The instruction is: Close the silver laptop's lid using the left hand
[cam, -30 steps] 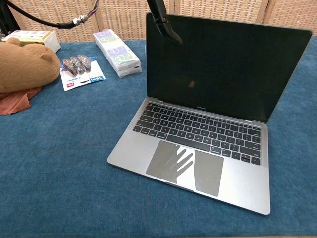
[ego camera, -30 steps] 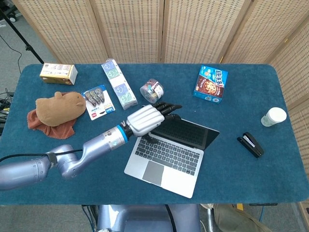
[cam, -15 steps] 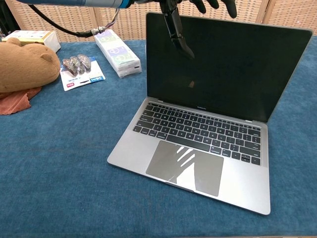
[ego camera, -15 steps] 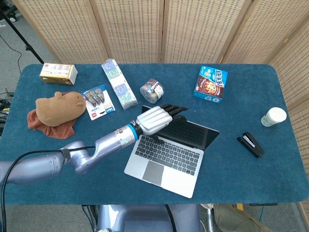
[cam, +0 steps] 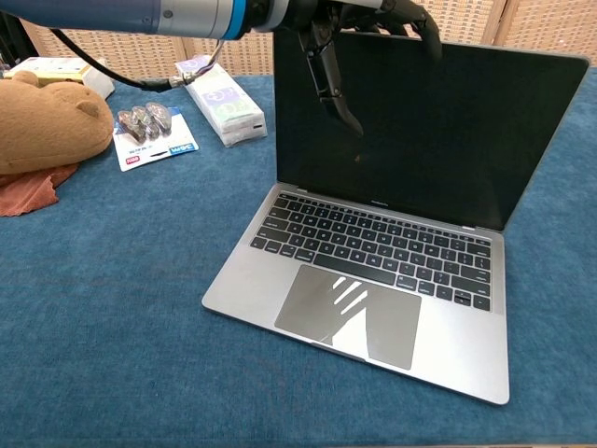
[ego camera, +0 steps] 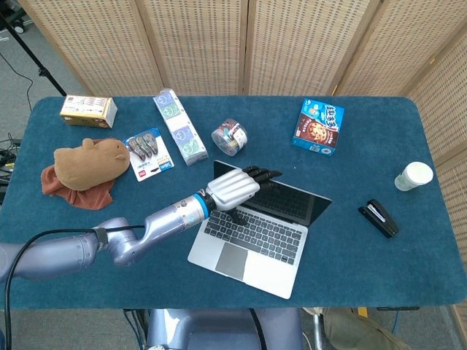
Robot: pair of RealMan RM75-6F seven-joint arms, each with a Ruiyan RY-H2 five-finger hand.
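Note:
The silver laptop (ego camera: 252,237) (cam: 373,280) stands open near the middle of the blue table, its dark screen upright. My left hand (ego camera: 235,187) (cam: 359,23) is at the lid's top left corner, with its fingers (ego camera: 264,173) hooked over the top edge and its thumb hanging in front of the screen. It holds nothing. My right hand is in neither view.
Behind the laptop lie a clear candy jar (ego camera: 229,137), a cookie box (ego camera: 319,126) and a white-green pack (ego camera: 179,127). A plush toy (ego camera: 87,164) on a cloth, a battery card (ego camera: 149,153) and a small carton (ego camera: 88,111) are left; a paper cup (ego camera: 414,176) and stapler (ego camera: 379,217) right.
My left hand has moved down a little at the lid's top edge. The lid's angle looks unchanged.

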